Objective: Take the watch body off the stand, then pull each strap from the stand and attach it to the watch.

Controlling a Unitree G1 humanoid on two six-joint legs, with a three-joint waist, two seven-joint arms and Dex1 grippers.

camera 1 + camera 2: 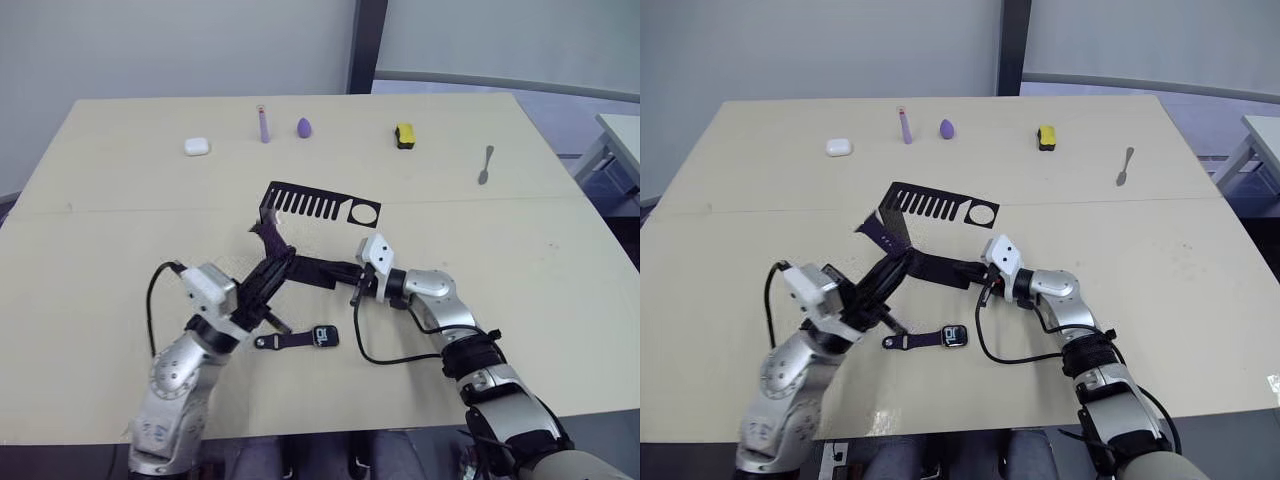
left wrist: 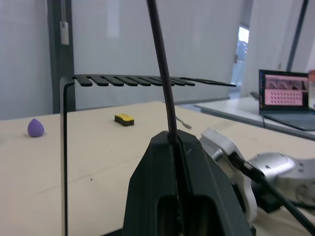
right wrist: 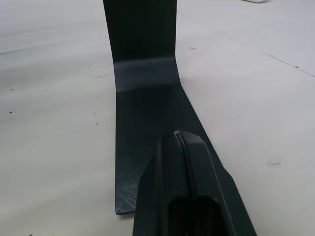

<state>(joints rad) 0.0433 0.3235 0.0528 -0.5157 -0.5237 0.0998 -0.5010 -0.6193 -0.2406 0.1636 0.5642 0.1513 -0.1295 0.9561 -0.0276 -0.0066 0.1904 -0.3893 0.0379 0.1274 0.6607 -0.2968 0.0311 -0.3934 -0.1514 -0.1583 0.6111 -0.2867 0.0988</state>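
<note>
The black stand (image 1: 318, 206) sits mid-table, its slotted top plate facing up and its base (image 3: 142, 113) running toward me. My left gripper (image 1: 278, 264) is shut on a dark purple strap (image 1: 268, 232) beside the stand's upright. The left wrist view shows that strap (image 2: 162, 73) edge-on, rising from between the fingers in front of the top plate (image 2: 147, 81). My right gripper (image 1: 352, 276) is shut, its tips resting on the stand's base (image 1: 315, 271). The watch body (image 1: 322, 336) lies flat on the table nearer me, with another strap (image 1: 280, 341) joined to its left side.
Along the far side of the table lie a white case (image 1: 197, 146), a purple stick (image 1: 263, 124), a purple egg-shaped piece (image 1: 303, 127), a yellow-and-black block (image 1: 404, 135) and a spoon (image 1: 485, 166). A laptop (image 2: 288, 93) stands on another table.
</note>
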